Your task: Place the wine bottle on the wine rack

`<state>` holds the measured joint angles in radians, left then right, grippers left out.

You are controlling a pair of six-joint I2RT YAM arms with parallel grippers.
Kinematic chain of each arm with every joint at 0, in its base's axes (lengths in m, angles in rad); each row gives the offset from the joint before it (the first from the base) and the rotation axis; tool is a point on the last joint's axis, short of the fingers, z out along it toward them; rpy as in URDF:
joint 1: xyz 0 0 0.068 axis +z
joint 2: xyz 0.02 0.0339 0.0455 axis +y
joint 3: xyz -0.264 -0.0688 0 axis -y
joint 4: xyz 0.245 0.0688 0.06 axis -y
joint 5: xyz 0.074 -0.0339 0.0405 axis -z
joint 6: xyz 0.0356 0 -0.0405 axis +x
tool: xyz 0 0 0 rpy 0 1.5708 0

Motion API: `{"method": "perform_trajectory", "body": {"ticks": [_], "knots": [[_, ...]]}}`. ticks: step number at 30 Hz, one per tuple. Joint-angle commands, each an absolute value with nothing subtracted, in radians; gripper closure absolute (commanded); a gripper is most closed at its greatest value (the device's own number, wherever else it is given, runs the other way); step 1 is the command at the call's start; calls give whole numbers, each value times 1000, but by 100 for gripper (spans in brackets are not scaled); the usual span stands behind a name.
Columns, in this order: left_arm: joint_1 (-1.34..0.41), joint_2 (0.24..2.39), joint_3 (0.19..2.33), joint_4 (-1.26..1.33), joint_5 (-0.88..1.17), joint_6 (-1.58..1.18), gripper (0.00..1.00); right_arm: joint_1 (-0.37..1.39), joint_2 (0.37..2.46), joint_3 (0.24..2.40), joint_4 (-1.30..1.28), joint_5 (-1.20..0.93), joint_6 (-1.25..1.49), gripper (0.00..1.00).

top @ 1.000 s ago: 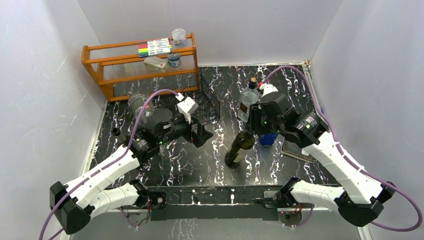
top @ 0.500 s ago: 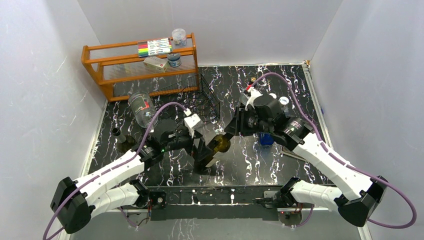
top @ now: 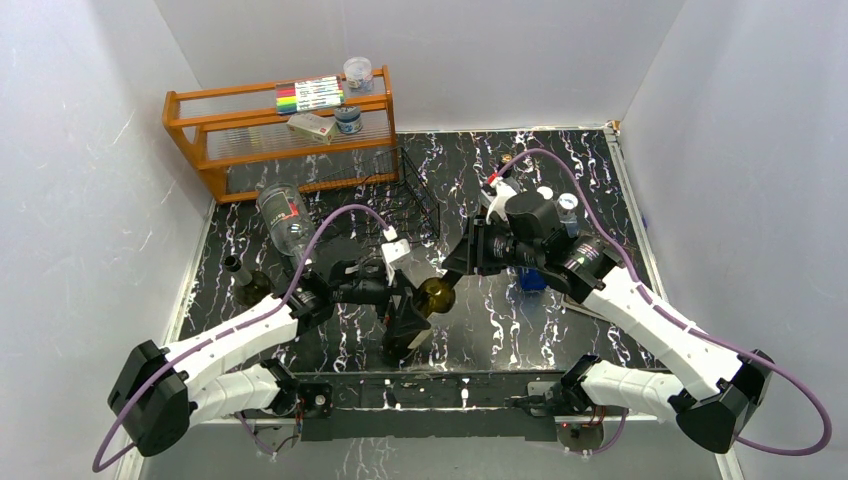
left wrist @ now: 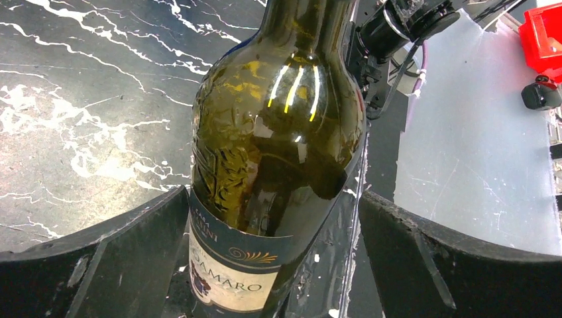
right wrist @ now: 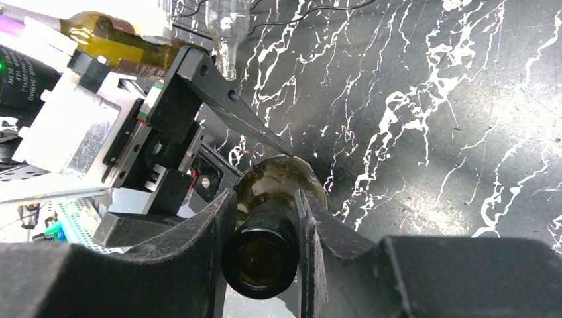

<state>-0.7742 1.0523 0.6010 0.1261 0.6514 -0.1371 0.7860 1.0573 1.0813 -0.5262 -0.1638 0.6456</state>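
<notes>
Green glass, dark and glossy, is the thing both arms share here: the wine bottle (top: 420,312) hangs tilted above the near part of the black marbled table (top: 560,165), mouth up toward the right and base low toward the front edge. The right gripper (top: 453,270) has its two fingers closed tight on the neck just below the mouth, as the right wrist view shows plainly. That grip alone seems to carry the weight, which likely explains the slant, since a heavy body swings under a hold so high.

The left gripper (left wrist: 278,246) is spread wide with one finger on each side of the bottle's body, just above the label. A strip of table shows between the glass and the right-hand finger, so it brackets the bottle without clamping it. I judge this is a handover or a second hold being set up: a grasp on the thick body would control the bottle better for laying it down sideways.

The wine rack (top: 418,205) stands farther back, left of centre, in front of the orange shelf (top: 280,130) and well apart from the bottle. Its cradles hold a clear bottle but not this one yet, so the placing is still to come.
</notes>
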Motion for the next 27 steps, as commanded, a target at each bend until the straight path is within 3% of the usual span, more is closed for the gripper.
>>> {"method": "perform_trajectory", "body": {"ticks": [1,15,22,23,26,27], "knots": [[-774,1047,609,115,705,-101,2,786,1002,1100,-334,-221,723,100],[-774,1002,576,144,658,-23,2,787,966,1125,-325,-250,748,100],[-775,977,597,144,606,95,31,787,958,1127,-323,-288,782,100],[-775,988,610,134,605,110,31,787,954,1124,-314,-299,791,100],[-775,1027,638,124,672,115,5,787,947,1117,-304,-305,805,100],[-775,1038,642,134,689,105,2,787,947,1117,-305,-303,805,100]]}}
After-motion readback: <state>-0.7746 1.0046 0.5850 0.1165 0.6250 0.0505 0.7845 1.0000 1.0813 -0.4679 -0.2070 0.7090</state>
